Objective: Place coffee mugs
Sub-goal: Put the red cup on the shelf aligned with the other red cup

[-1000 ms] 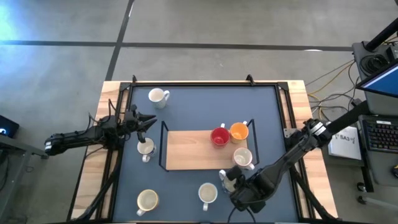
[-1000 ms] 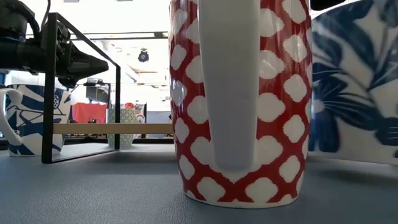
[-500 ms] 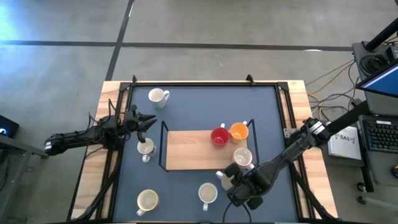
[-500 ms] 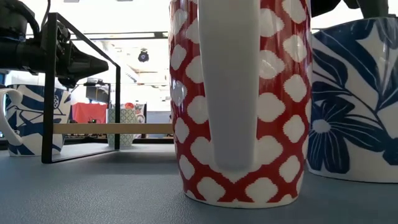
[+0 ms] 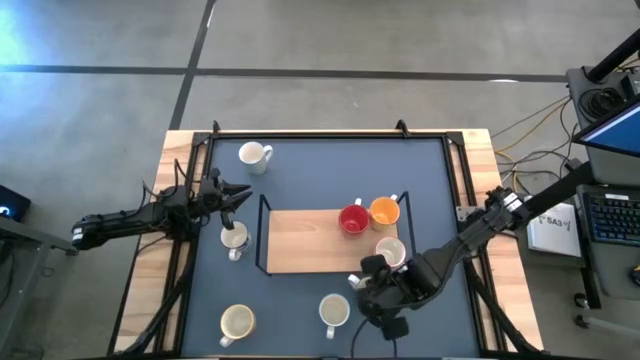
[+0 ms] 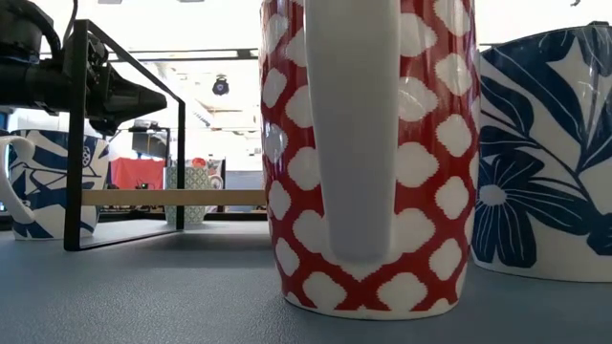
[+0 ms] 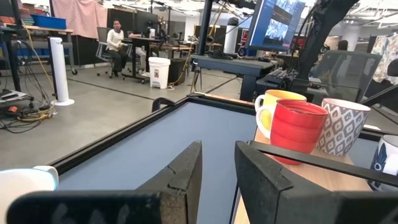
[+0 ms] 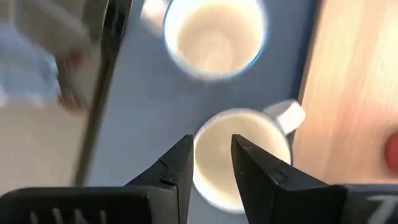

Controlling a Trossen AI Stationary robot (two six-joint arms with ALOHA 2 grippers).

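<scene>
The right gripper (image 5: 372, 283) is hovering just off the near right corner of the wooden board (image 5: 300, 240). Its jaws are standing a narrow gap apart with nothing pinched. In the right wrist view they are lining up over the rim of a white mug (image 8: 249, 155) that is sitting on the table mat just beside the board, handle toward the wood. A second white mug (image 8: 214, 37) is sitting near it, farther from the board.

The step in hand is probably a rim pick. For that, one finger should be going inside the cup and one outside, away from the handle. The descent should be straight, so the neighbour is not getting nudged.

The red mug (image 5: 352, 219) and orange mug (image 5: 385, 211) are already crowding the board's far right end, so bare wood to their left looks the safer spot.

The left gripper (image 5: 235, 195) is waiting off the board's left end, its jaws narrowly apart and empty.
</scene>
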